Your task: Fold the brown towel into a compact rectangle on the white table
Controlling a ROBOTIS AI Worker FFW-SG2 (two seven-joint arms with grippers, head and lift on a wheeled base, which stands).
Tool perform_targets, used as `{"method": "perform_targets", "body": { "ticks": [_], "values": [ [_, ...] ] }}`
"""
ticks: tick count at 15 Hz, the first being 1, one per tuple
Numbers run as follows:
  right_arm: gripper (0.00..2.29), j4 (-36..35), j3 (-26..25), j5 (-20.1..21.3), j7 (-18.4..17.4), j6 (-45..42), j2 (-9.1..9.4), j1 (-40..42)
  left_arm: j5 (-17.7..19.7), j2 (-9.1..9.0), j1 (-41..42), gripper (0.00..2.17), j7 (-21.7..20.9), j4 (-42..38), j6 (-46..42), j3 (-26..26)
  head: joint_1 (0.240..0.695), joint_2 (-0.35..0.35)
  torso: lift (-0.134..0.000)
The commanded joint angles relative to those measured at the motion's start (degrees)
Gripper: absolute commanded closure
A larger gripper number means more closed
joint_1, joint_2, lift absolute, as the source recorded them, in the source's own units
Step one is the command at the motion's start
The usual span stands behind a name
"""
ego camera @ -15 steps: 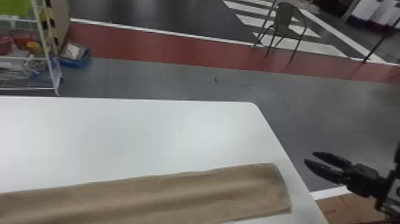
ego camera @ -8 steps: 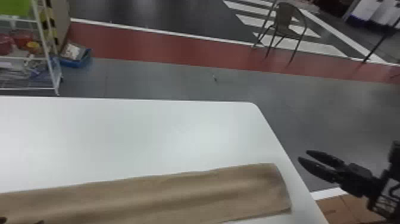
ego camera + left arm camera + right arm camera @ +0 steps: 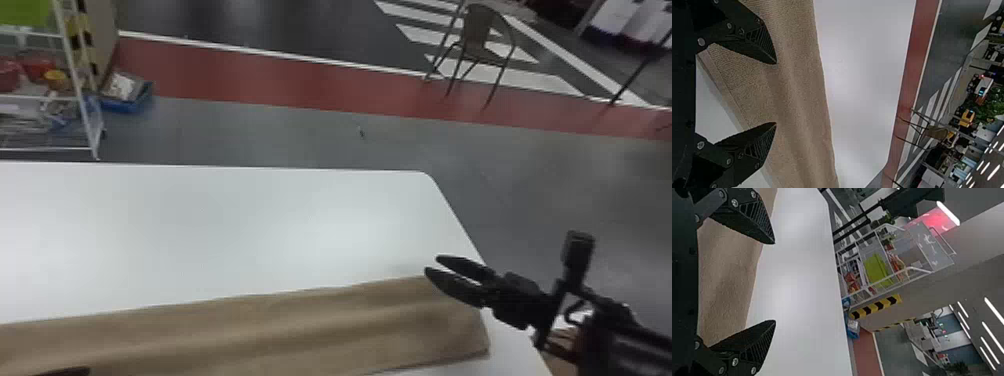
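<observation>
Towel, a long strip, probably part-folded lengthwise. Next step, as I judge it: bring its ends inward, crosswise.

My right gripper [image 3: 774, 282]: fingers spread wide, reaching over the towel's right end; contact uncertain. My left gripper [image 3: 776, 93]: fingers spread too, at the strip's near side. The brown towel [image 3: 280, 330] lies along the white table [image 3: 240, 225], running leftward from below my right fingertips; its right edge sits just beyond them, on my gripper's own side.

To do it well: lower the right fingers flat, one beneath the hem, one above, and take every layer near the corner. A top-layer pinch would likely drag the strip open. Keep the lift low, carry inward toward my left gripper, lay the end down square, then press along the crease. Left fingers might steady the cloth meanwhile, lightly, to prevent skewing.

Count: one towel, one table, two grippers, four fingers. Beyond my right gripper, one chair [image 3: 482, 42] on the floor.
</observation>
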Motion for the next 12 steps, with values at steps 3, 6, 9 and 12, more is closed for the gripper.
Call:
{"method": "perform_targets", "body": {
  "ticks": [3,6,9,12],
  "values": [
    [0.62,-2.2,12.9,6.8,0.3,1.3,4.63,-1.9,-1.2,0.19,0.3,1.04,0.8,0.9,0.0,-2.3,0.695,-0.29,-0.122],
    [1.32,-2.3,16.2,8.4,0.3,1.5,6.39,-2.0,-1.4,0.54,-0.1,1.1,1.0,1.9,-0.2,-2.3,0.695,-0.208,-0.122],
    [1.35,-2.4,17.7,8.7,0.3,1.8,6.39,-1.9,-1.4,0.63,-1.2,1.5,1.3,3.8,-0.4,-2.5,0.695,-0.144,-0.122],
    [1.51,-2.9,21.0,9.6,0.3,3.1,6.39,-1.4,-1.5,0.71,-2.2,1.5,1.3,5.3,-0.4,-3.3,0.695,-0.126,-0.122]
  ]
}}
